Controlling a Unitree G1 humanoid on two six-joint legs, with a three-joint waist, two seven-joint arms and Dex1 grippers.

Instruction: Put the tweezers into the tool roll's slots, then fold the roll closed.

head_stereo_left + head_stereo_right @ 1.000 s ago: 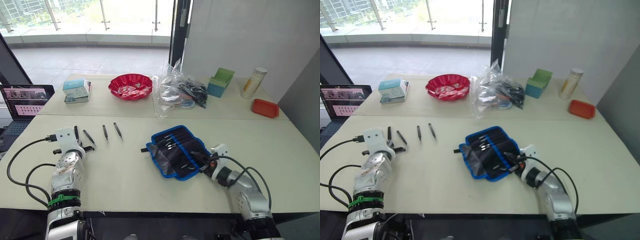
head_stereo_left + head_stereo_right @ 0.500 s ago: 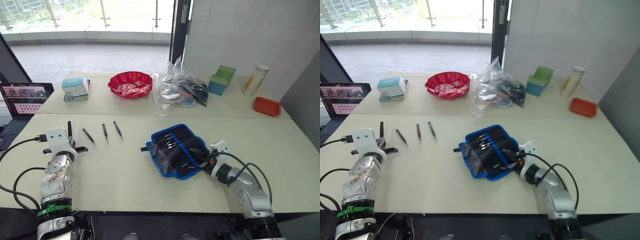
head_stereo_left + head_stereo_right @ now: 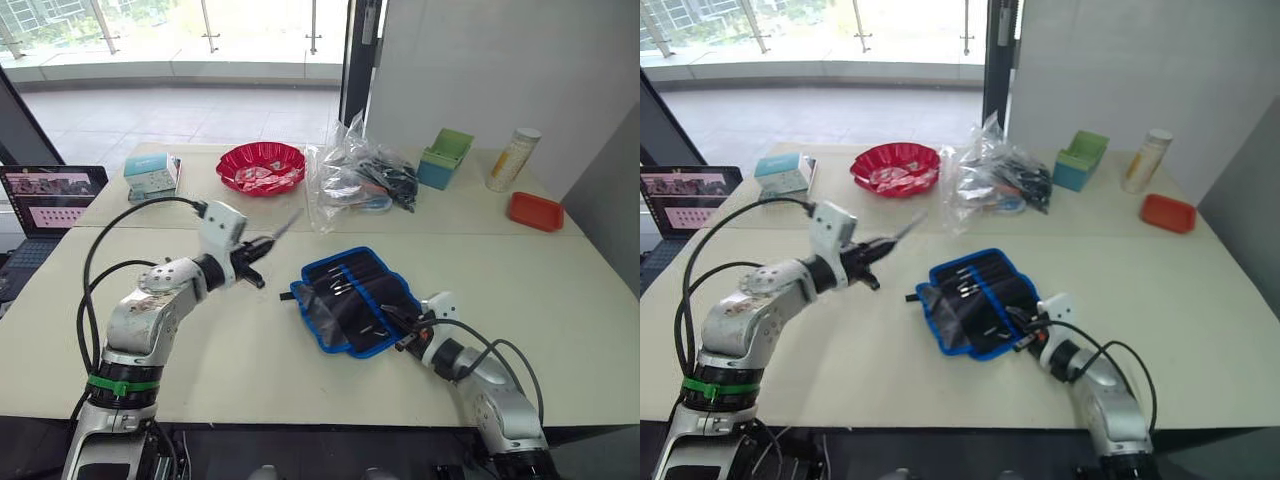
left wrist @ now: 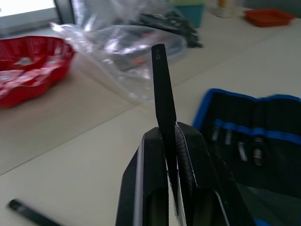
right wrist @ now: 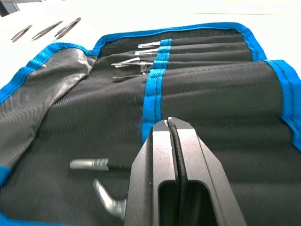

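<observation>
- Above the bench [image 3: 250,340], left of the tool roll [image 3: 355,300], one of the tweezers [image 4: 164,113] is clamped in the left pincer [image 3: 262,247], which was lifted from beside the row a second ago.
- Three tweezers [image 5: 44,29] are seen lying beyond the roll.
- Over the slots [image 5: 197,61], the right pincer [image 5: 171,129] is pressed together, empty.
</observation>
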